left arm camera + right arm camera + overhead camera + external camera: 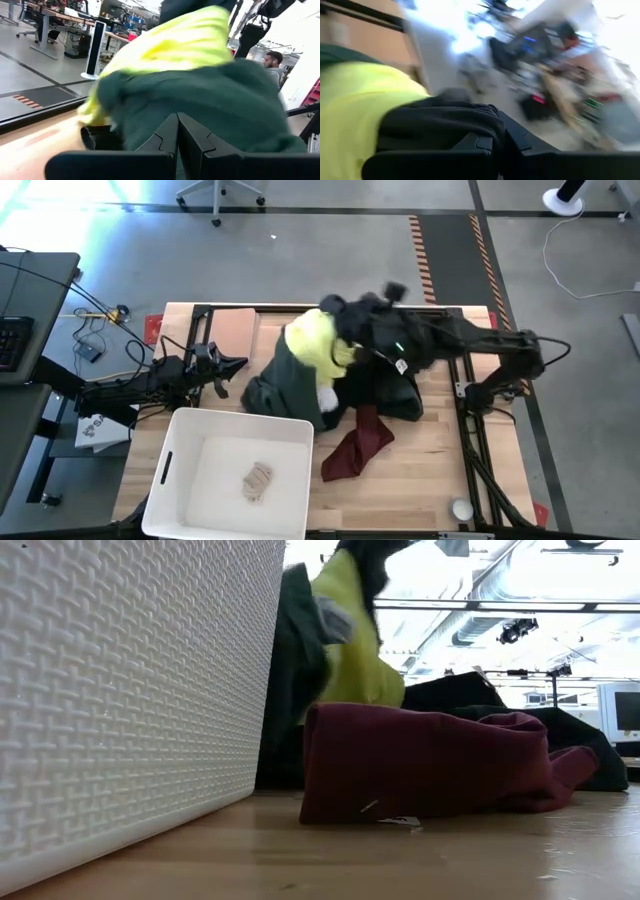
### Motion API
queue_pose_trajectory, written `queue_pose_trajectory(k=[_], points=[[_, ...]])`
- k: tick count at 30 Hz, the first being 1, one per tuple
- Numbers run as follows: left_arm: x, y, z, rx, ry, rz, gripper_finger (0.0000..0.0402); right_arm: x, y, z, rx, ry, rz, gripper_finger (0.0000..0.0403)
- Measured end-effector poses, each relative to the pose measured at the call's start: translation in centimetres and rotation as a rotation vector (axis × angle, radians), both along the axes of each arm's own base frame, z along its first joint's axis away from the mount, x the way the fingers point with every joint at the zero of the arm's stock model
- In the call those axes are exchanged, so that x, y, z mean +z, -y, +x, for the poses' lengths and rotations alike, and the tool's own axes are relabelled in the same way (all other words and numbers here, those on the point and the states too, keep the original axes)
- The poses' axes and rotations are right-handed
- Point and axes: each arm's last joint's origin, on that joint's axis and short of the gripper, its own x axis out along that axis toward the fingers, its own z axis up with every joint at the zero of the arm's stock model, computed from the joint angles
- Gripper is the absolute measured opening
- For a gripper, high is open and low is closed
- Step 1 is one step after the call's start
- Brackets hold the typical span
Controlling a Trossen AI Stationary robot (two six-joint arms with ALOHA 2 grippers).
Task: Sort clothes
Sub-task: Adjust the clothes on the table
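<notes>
A pile of clothes lies mid-table: a dark green garment [285,385], a bright yellow one [315,340] partly raised, black ones [385,375], and a maroon one [357,448] spread toward the near edge. My right gripper [338,310] is above the pile's far side, shut on a black garment [440,122]. My left gripper [240,365] is shut, well above the table at the pile's left side, with the green garment [200,95] just ahead of it. Whether it touches the cloth, I cannot tell. Patterned socks [258,480] lie in the white bin [185,430]. My right gripper pinches a bunched fold of the black garment [470,120] between its two fingers. The cloth wraps over the fingertips and hides the exact place of contact. The garment is raised above the pile, and the yellow garment [355,105] hangs beside it.
The white bin stands at the table's near left, close to the pile. A tan flat board [235,330] lies at the far left. A small white object [460,508] sits near the table's near right corner. Bare wood shows at the right.
</notes>
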Motion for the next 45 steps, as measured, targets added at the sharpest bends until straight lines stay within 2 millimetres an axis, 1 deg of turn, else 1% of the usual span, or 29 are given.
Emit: queue_pose_trajectory(k=[2,5,8,11,14,16,18,21,23,27,30,32,35,38,39,41,43,45], points=[[0.0,0.0,0.0,0.0,-0.001,0.0,0.0005,0.6,-1.9,-2.1,-0.081,0.019,-0.075,0.0001],[-0.1,0.0,0.0,0.0,-0.012,-0.001,0.0005,1.7,-4.5,-5.2,-0.1,0.105,-0.12,0.0001],[-0.2,0.0,0.0,0.003,-0.023,-0.002,0.0005,3.0,-6.3,-7.9,-0.009,0.222,-0.044,0.0001],[-0.2,0.0,0.0,0.006,-0.023,-0.002,0.0005,3.8,-6.8,-10.2,0.094,0.329,0.11,0.0],[-0.2,-0.1,0.0,0.024,-0.022,-0.002,0.0005,3.4,-6.5,-11.3,0.154,0.349,0.268,0.0],[-0.2,-0.1,0.0,0.033,-0.022,-0.003,0.0005,2.3,-6.0,-11.1,0.148,0.31,0.348,0.0],[-0.2,-0.1,0.0,0.043,-0.022,-0.003,0.0005,0.8,-5.5,-10.3,0.123,0.256,0.41,0.0],[-0.2,-0.2,-0.1,0.063,-0.022,-0.003,0.0005,-1.9,-4.3,-8.7,0.053,0.189,0.422,0.0],[-0.2,-0.2,-0.1,0.079,-0.021,-0.003,0.0005,-3.7,-2.8,-7.8,-0.031,0.146,0.402,0.0],[-0.2,-0.2,-0.1,0.082,-0.021,-0.004,0.0005,-7.6,1.5,-6.9,-0.283,0.102,0.365,0.0],[-0.2,-0.2,-0.1,0.083,-0.024,0.003,0.0005,-10.9,5.0,-6.5,-0.448,0.11,0.387,0.0],[-0.2,-0.2,-0.1,0.083,-0.028,0.01,0.0005,-13.7,6.9,-6.2,-0.491,0.065,0.443,0.0],[-0.2,-0.2,-0.1,0.083,-0.028,0.01,0.0005,-17.7,9.0,-6.1,-0.502,-0.01,0.56,0.0002],[-0.2,-0.2,-0.1,0.081,-0.028,0.01,0.0005,-20.4,10.4,-6.4,-0.502,-0.09,0.633,0.0015],[-0.2,-0.2,-0.1,0.081,-0.028,0.01,0.0005,-20.8,10.7,-6.6,-0.508,-0.118,0.642,0.0024],[-0.2,-0.2,-0.1,0.081,-0.029,0.01,0.0005,-20.8,11.1,-7.0,-0.521,-0.157,0.644,0.0048],[-0.2,-0.2,-0.1,0.081,-0.029,0.01,0.0005,-19.7,11.5,-7.2,-0.535,-0.183,0.644,0.0075],[-0.2,-0.2,-0.1,0.08,-0.028,0.01,0.0005,-17.5,11.8,-7.2,-0.546,-0.178,0.627,0.0101]])
